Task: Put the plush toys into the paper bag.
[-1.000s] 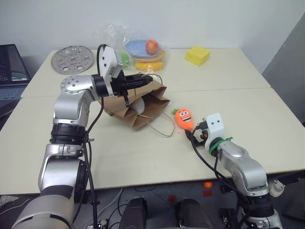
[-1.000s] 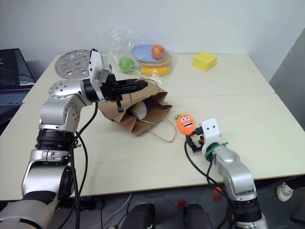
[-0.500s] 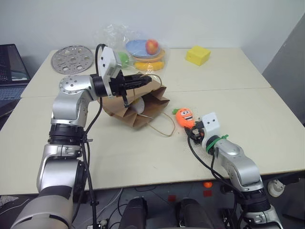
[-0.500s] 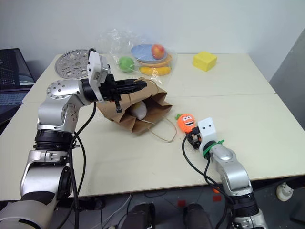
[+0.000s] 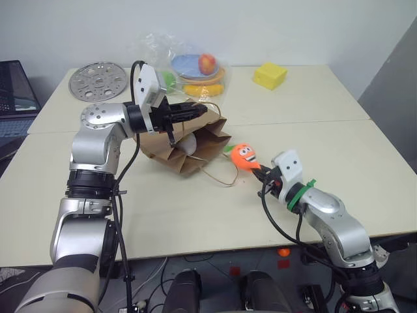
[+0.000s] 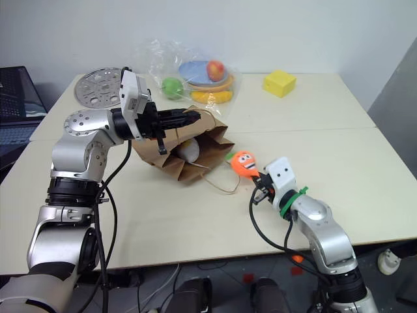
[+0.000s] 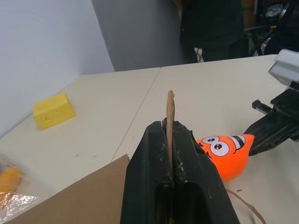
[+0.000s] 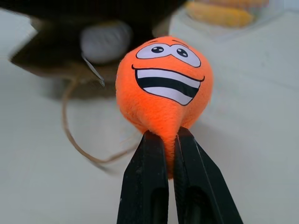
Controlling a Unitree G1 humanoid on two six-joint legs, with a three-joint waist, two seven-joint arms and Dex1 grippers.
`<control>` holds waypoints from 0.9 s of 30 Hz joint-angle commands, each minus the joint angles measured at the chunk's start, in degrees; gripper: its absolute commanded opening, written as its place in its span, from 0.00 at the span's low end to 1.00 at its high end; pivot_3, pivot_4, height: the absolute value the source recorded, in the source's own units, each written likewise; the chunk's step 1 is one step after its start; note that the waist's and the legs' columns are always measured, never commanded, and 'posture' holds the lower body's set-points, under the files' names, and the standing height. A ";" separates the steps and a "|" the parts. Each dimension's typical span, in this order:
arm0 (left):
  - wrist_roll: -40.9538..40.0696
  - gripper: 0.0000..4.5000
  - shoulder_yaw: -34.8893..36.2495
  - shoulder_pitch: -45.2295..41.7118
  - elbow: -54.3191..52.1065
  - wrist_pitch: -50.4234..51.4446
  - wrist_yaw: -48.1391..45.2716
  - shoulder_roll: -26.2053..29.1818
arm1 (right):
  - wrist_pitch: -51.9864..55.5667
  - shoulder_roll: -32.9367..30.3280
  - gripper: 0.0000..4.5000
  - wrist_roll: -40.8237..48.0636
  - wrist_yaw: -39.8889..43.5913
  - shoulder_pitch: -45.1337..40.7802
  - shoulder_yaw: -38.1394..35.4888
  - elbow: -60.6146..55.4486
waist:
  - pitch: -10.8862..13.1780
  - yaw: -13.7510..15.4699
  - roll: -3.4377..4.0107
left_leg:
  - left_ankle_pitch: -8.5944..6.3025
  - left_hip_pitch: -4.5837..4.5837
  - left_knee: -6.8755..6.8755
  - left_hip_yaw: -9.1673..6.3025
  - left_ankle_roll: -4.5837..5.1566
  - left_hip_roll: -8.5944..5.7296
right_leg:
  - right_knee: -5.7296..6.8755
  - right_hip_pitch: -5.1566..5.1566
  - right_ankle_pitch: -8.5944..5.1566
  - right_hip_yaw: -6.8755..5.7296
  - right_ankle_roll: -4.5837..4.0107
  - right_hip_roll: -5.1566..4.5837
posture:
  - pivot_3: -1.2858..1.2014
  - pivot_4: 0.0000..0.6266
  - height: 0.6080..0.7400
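While the right gripper (image 8: 169,140) pinches the narrow tip of the orange carrot toy (image 6: 244,162), the toy hangs clear of the table (image 6: 339,163), its cartoon face toward the wrist camera and its green top toward the paper bag (image 6: 215,140). Just beyond the carrot, the bag lies on its side with its mouth facing the carrot, one twisted handle loop (image 6: 221,186) trailing on the tabletop. Inside the mouth sits the white egg toy (image 6: 189,150). Above it, the left gripper (image 6: 192,117) is pressed together on the bag's other handle loop, holding the mouth up. Farther back lie a clear plastic bag of fruit (image 6: 195,75), a yellow block (image 6: 279,83) and a round metal plate (image 6: 98,87).
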 commanded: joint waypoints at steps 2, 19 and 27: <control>-0.24 0.00 0.17 -1.42 -1.22 -0.86 0.27 -0.13 | 2.36 2.99 0.01 1.31 -1.00 -7.14 0.56 2.57 | 0.00 0.09 0.00 | 0.01 0.02 0.01 -0.01 0.00 0.01 | 0.01 0.01 0.00 0.00 -0.01 0.01 | 0.52 0.24 1.00; -1.68 0.00 0.04 -0.43 -4.26 1.12 -0.43 -0.03 | -10.06 17.19 0.01 -3.38 -3.91 -24.54 2.85 36.72 | 0.00 0.09 0.00 | 0.00 -0.07 -0.04 -0.01 0.00 -0.05 | 0.02 -0.05 0.01 -0.03 -0.01 -0.05 | 0.52 0.24 1.00; -2.47 0.00 -0.14 0.48 -6.06 2.87 -1.21 0.36 | -18.91 21.14 0.01 -3.47 -4.74 -31.37 -0.35 52.58 | 0.01 0.04 0.02 | 0.00 -0.06 -0.06 0.00 0.00 -0.05 | 0.02 -0.06 0.01 -0.03 -0.02 -0.05 | 0.52 0.24 1.00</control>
